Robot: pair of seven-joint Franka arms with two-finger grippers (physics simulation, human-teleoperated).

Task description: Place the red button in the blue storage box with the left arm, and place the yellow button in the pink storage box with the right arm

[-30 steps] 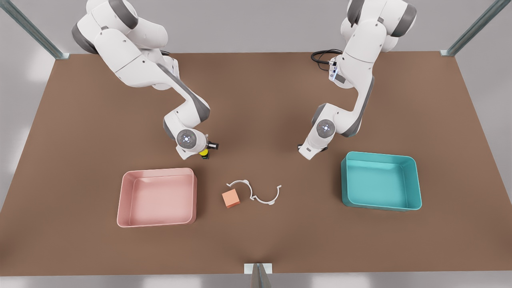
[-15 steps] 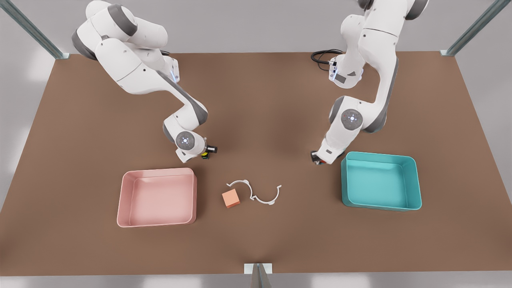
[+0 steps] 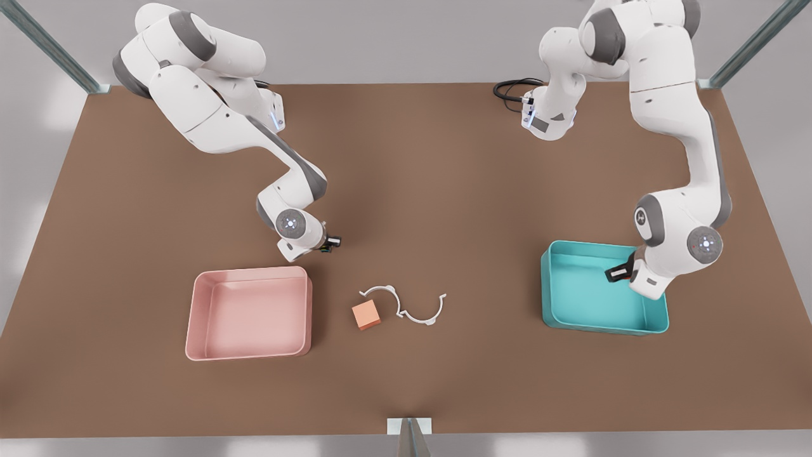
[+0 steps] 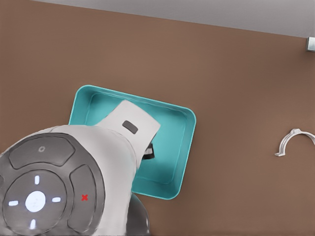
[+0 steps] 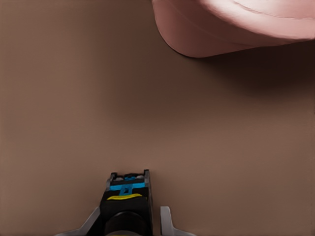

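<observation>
My left gripper (image 3: 618,273) hangs over the far right part of the blue storage box (image 3: 602,249), shut on the red button (image 3: 627,271), of which just a red speck shows beside the black fingers. In the left wrist view the arm's own joint covers much of the blue storage box (image 4: 189,142). My right gripper (image 3: 327,244) is just behind the pink storage box (image 3: 190,317), low over the table. It is shut on the yellow button (image 5: 125,196), and the pink storage box's corner (image 5: 221,24) lies ahead of it.
A salmon-orange cube (image 3: 366,315) and a white curved clip (image 3: 406,306) lie between the two boxes. A black cable (image 3: 510,89) coils at the table's back edge. A metal post (image 3: 409,431) stands at the front edge.
The left arm swung from mid-table toward the front view's right, carrying the red button over the blue box. The right gripper shifted only slightly with the yellow button.
</observation>
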